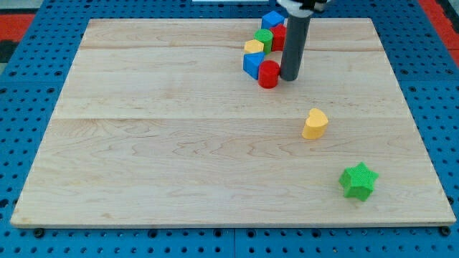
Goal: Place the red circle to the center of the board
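Note:
The red circle (268,74) sits on the wooden board (179,143) near the view's top, right of centre. My tip (290,77) stands just to its right, touching or almost touching it. A blue block (253,64) lies against the red circle's upper left. Behind them is a cluster: a yellow block (254,47), a green block (264,37), a second red block (278,36) partly hidden by the rod, and a blue block (272,19) at the board's top edge.
A yellow heart block (314,123) lies to the view's right of the board's middle. A green star block (358,180) lies near the bottom right. Blue pegboard (21,143) surrounds the board.

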{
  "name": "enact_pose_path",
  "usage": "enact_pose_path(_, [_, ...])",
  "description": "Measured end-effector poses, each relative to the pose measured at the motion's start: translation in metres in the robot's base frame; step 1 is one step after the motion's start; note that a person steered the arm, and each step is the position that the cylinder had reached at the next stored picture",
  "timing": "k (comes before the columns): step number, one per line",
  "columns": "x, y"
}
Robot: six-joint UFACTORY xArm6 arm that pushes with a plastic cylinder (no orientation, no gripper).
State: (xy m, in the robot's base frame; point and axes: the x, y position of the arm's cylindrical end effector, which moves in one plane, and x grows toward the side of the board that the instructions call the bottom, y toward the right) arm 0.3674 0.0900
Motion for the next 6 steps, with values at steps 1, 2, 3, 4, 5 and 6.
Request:
enact_pose_path(1, [0.018, -0.038])
enact_pose_path(2, [0.007, -0.020])
enact_pose_path(3, [-0.023, -0.002])
enact_pose_path(4, [-0.015, -0.036])
enact_pose_path(5, [0.004, -0.082])
enact_pose_path(6, [0.005, -0.075])
